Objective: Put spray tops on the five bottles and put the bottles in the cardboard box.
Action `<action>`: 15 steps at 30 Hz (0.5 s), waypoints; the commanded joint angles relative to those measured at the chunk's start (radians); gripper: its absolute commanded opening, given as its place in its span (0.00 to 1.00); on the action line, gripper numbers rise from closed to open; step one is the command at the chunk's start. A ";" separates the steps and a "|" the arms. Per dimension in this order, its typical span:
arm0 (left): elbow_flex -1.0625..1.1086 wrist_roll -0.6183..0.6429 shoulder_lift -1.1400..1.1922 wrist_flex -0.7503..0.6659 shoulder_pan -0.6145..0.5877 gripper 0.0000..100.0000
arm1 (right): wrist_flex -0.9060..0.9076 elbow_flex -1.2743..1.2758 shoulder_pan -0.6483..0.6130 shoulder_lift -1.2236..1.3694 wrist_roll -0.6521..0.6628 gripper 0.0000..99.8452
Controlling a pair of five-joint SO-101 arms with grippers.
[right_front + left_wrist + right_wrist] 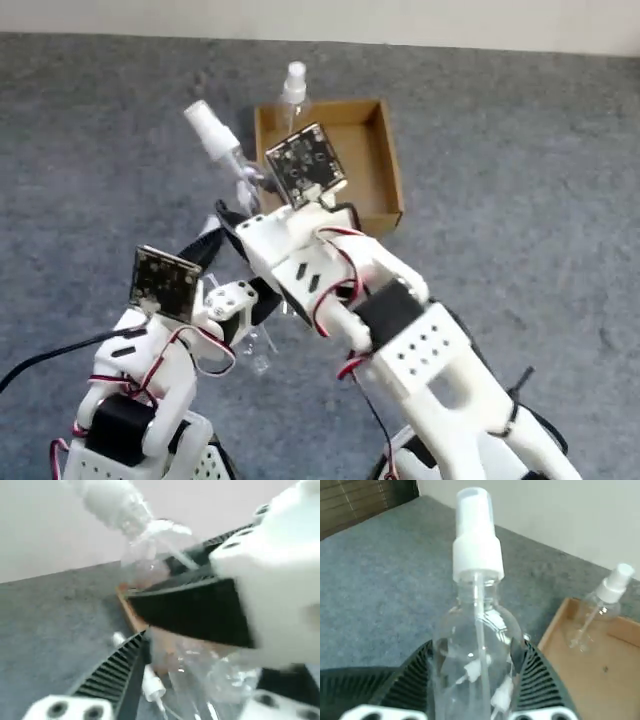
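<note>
one topped bottle (293, 95) stands in the cardboard box (392, 170), far side. right hand (475, 682) grips a second bottle (475, 635), spray top (477, 545) on, left of box. left hand (248, 305): grip unclear. three seemingly remain.

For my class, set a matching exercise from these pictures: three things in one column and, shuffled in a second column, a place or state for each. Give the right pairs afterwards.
Column A
1. tilted bottle
2. upright bottle
3. cardboard box

Column B
a. rests open on the grey carpet
b. clamped in the right gripper
c. stands inside the box with its spray top on

Pairs: 1-b, 2-c, 3-a
</note>
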 commanded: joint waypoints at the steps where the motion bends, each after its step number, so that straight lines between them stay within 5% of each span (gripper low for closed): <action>1: 0.004 -0.020 0.007 -0.043 -0.024 0.28 | 0.077 -0.081 -0.002 -0.136 -0.003 0.00; 15: -0.001 -0.020 0.007 -0.046 -0.068 0.28 | 0.186 -0.068 0.087 -0.257 -0.002 0.00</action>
